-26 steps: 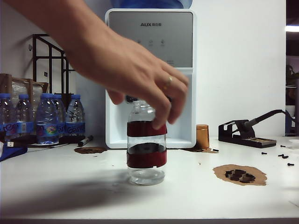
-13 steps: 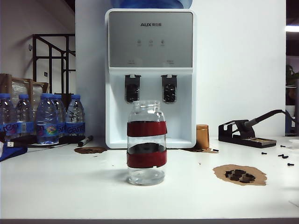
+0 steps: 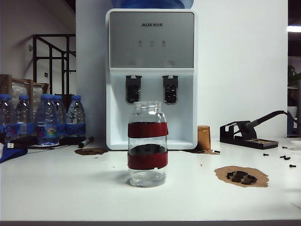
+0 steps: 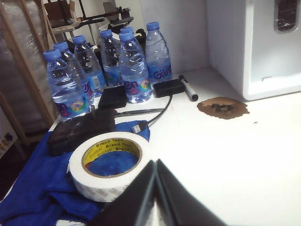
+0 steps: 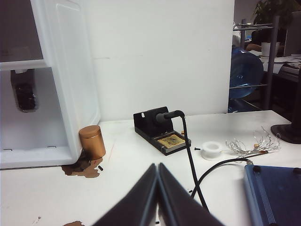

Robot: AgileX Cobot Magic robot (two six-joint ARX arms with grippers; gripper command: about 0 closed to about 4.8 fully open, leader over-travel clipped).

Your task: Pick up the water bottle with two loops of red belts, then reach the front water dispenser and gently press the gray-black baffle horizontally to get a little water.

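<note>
We see the water bottle (image 3: 147,145) standing mid-frame before the water dispenser (image 3: 151,77); left claw (image 4: 156,165) and right claw (image 5: 158,168) both pinched closed, empty.

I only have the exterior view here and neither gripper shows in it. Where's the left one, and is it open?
Observer: The left gripper is shut, above the table's left edge beside a tape roll on a blue cloth.
Operator: And the right?
Observer: The right gripper is shut too, facing the soldering stand, right of the dispenser.
Operator: Either wrist see the jar?
Observer: No; the jar shows only in your view.
</note>
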